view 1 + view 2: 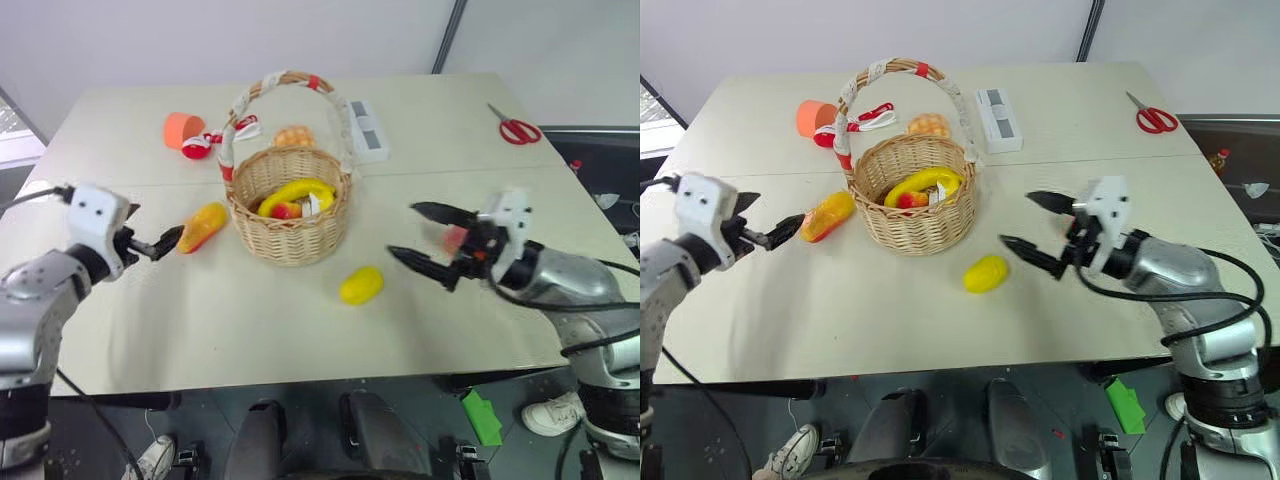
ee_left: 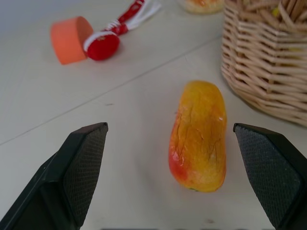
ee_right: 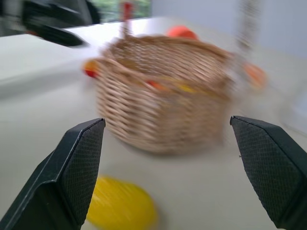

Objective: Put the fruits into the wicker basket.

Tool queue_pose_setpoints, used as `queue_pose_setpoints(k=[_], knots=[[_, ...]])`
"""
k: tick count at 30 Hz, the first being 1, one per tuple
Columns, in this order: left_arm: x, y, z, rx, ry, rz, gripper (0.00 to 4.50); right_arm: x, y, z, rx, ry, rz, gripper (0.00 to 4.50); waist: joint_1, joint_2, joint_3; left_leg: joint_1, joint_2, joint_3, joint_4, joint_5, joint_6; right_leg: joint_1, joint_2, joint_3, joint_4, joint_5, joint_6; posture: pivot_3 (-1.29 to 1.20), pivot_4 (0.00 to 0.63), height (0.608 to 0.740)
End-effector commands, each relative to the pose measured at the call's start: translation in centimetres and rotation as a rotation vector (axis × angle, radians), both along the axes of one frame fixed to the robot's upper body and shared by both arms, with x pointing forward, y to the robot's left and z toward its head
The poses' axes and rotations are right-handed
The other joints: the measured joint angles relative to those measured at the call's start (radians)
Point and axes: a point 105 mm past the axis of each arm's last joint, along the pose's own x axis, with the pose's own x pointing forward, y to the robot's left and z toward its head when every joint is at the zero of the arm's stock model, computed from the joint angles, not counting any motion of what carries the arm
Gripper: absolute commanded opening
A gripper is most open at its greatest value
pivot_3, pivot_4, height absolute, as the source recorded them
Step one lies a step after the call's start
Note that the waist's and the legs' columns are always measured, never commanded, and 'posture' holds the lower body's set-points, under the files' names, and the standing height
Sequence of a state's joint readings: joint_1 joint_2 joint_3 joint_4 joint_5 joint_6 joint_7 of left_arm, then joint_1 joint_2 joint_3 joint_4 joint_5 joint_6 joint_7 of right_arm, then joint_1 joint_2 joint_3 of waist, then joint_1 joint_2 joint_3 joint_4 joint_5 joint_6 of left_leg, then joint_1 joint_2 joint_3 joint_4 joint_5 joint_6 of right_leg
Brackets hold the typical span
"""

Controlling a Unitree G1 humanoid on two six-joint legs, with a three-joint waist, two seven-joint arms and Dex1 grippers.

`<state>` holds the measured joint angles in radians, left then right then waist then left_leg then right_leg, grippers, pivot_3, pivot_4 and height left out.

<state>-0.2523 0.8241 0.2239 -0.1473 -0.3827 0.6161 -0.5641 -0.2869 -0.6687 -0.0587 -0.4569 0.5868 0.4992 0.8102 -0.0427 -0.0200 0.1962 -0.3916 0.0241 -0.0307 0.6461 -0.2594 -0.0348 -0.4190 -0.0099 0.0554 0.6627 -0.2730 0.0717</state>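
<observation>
Left gripper has its fingers wide apart, w/ nothing between them, just in front of the mango, which lies on the table beside the wicker basket. Right gripper is also spread apart and empty, near the lemon, which lies in front of the basket. A banana lies inside the basket. Orange cup is behind it.

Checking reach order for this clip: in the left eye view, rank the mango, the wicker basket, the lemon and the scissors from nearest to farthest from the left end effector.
1. mango: just ahead of the open left end effector.
2. wicker basket: beyond the mango, mid-table.
3. lemon: past the basket, toward the robot's right.
4. scissors: far right corner of the table.
</observation>
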Motion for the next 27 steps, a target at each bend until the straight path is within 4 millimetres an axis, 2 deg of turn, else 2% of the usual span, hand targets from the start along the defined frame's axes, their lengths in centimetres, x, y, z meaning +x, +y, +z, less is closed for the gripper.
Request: queue_pose_setpoints(k=[1,4,9,13,16,19,20,22,25,27], knots=[[1.4,-0.6,-0.4,0.006,0.068,-0.022,4.5,-0.5,2.3,0.1,-0.034,-0.038,0.063,4.36,0.001,0.0,0.0,0.0,0.0,0.0,0.0,0.0,0.0,0.0,0.0,0.0,0.0,0.0,0.0,0.0,0.15,0.74],[3.3,-1.4,-0.8,0.031,0.114,-0.033,4.5,-0.6,3.7,-0.1,-0.036,-0.053,0.101,4.36,0.006,-0.001,0.0,-0.002,-0.002,-0.001,0.001,0.0,0.0,-0.001,-0.001,-0.001,0.0,0.0,0.0,0.0,0.15,0.74],[4.8,-2.6,-2.1,0.057,0.19,-0.079,4.5,-0.9,4.9,-0.6,-0.022,-0.059,0.13,4.36,0.004,-0.001,0.0,-0.003,-0.003,-0.001,0.001,0.0,0.0,-0.002,-0.002,-0.001,0.001,0.0,0.0,0.0,0.15,0.74],[5.4,-2.4,-2.7,0.1,0.215,-0.073,4.5,-1.0,5.3,-0.7,-0.011,-0.068,0.134,4.36,-0.001,-0.001,0.0,-0.003,-0.003,-0.001,0.001,0.0,0.0,-0.004,-0.002,-0.001,0.002,0.0,0.0,0.0,0.15,0.74],[5.8,-2.1,-2.6,0.097,0.195,-0.064,3.57,-0.8,5.3,-0.6,0.0,-0.082,0.114,4.5,-0.001,-0.001,0.0,-0.003,-0.003,-0.001,0.001,0.0,0.0,-0.004,-0.002,-0.001,0.003,0.0,0.0,0.0,0.15,0.74],[5.7,-1.8,-2.5,0.089,0.181,-0.06,2.04,-0.7,5.4,-0.6,-0.002,-0.09,0.104,4.5,0.002,-0.001,0.0,-0.003,-0.003,-0.001,0.002,0.0,0.0,-0.004,-0.002,-0.001,0.003,0.0,0.0,0.0,0.15,0.74],[5.6,-1.4,-2.4,0.094,0.176,-0.052,1.72,-0.7,5.4,-0.6,-0.004,-0.092,0.104,4.5,0.002,-0.001,0.0,-0.003,-0.003,-0.002,0.002,0.0,0.0,-0.004,-0.002,-0.001,0.003,0.0,0.0,0.0,0.15,0.74],[5.2,-0.3,-1.7,0.078,0.151,-0.018,1.67,-0.8,5.4,-0.6,-0.006,-0.095,0.105,4.5,0.0,-0.001,0.0,-0.003,-0.003,-0.002,0.002,0.0,0.0,-0.004,-0.002,-0.001,0.003,0.0,0.0,0.0,0.15,0.74],[3.2,0.9,0.9,-0.009,0.068,-0.026,1.67,-0.8,5.2,-0.6,-0.011,-0.1,0.101,4.5,-0.005,-0.002,0.0,-0.003,0.001,-0.001,0.002,0.0,0.0,-0.005,-0.002,0.0,0.003,0.0,0.0,0.0,0.15,0.74],[0.9,-0.1,3.0,-0.055,0.006,-0.14,1.67,-0.7,5.0,-0.6,-0.015,-0.102,0.095,4.5,-0.002,-0.001,0.0,-0.004,0.003,-0.001,0.001,0.0,0.0,-0.006,-0.002,0.0,0.003,0.0,0.0,0.0,0.15,0.74]])
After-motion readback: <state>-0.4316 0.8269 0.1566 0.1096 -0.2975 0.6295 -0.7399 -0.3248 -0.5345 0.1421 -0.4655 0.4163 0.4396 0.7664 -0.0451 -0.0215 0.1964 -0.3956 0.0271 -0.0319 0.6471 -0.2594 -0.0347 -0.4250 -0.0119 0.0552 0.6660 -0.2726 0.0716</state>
